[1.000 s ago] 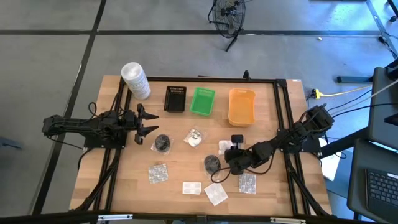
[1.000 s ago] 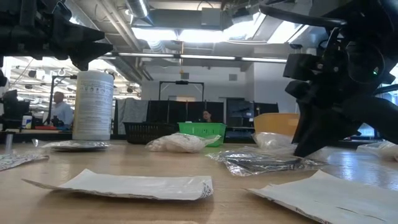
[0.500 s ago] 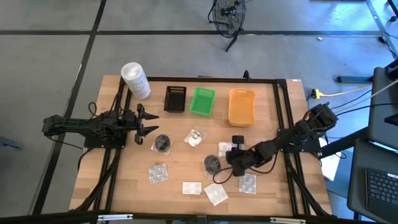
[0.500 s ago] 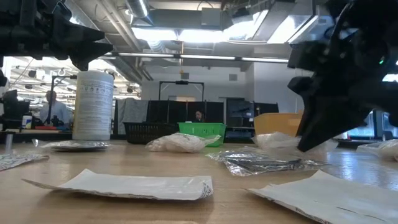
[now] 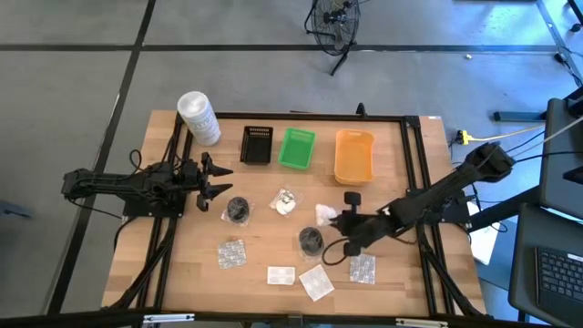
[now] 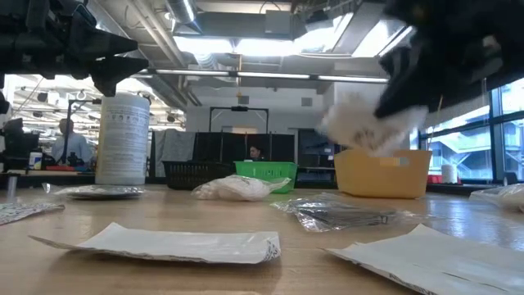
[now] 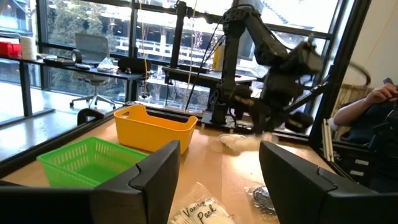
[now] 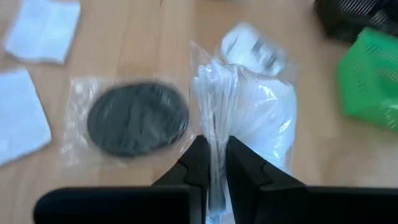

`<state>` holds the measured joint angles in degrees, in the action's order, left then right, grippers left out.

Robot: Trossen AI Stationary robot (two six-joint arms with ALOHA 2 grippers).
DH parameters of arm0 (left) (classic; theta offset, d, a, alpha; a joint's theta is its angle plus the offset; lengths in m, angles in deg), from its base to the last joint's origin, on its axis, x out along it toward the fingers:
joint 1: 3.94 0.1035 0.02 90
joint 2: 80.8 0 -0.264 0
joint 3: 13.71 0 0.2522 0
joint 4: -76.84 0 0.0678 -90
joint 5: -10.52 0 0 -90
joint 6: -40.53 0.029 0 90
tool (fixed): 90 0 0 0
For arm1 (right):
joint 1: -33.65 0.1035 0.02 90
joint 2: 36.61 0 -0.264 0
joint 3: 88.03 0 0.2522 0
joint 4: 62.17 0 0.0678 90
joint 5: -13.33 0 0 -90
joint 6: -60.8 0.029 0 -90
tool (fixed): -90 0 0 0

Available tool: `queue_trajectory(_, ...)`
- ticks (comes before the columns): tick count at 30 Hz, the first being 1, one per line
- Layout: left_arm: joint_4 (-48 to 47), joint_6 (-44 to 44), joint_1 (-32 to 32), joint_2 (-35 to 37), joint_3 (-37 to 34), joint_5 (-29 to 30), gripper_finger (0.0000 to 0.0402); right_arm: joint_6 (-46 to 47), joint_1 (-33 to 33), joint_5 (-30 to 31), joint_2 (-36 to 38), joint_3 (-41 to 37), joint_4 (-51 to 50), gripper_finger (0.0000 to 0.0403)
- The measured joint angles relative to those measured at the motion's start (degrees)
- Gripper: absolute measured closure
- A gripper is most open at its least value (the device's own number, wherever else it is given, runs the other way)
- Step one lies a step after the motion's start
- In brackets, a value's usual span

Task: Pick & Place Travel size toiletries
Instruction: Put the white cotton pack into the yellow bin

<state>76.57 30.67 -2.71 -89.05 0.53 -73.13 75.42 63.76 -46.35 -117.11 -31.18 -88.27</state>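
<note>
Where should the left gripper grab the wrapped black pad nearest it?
Probably from straight above, pinching the black pad across its round rim: it lies flat on the table, so no side offers height. The left gripper hovers open just beside it.

Lab: exposed ceiling ducts (image 6: 205, 33), desks (image 7: 81, 62).

Low view: right gripper (image 6: 409, 74) motion-blurred, cut by top edge; held white bundle (image 6: 364, 124) smeared. Right wrist view: bundle's lower end visible between fingers (image 8: 198, 163).
</note>
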Motion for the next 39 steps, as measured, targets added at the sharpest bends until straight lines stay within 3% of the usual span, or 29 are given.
queue_trajectory(14,0.0,0.0,0.0,0.0,0.0,-0.2,0.0186,-12.6,-3.5,17.3,17.1,0.0,-0.1,0.0367)
queue_trajectory(26,0.0,0.1,0.0,0.0,0.0,-0.2,0.0189,-23.8,-10.8,34.9,20.6,0.1,-0.3,0.0365)
queue_trajectory(34,0.0,0.1,0.0,0.0,0.0,-0.2,0.019,-26.8,-17.4,35.9,20.6,0.1,-3.3,0.0365)
queue_trajectory(39,0.0,0.1,0.0,0.0,0.0,-0.2,0.019,-23.3,-22.2,28.9,20.6,0.1,-8.5,0.0366)
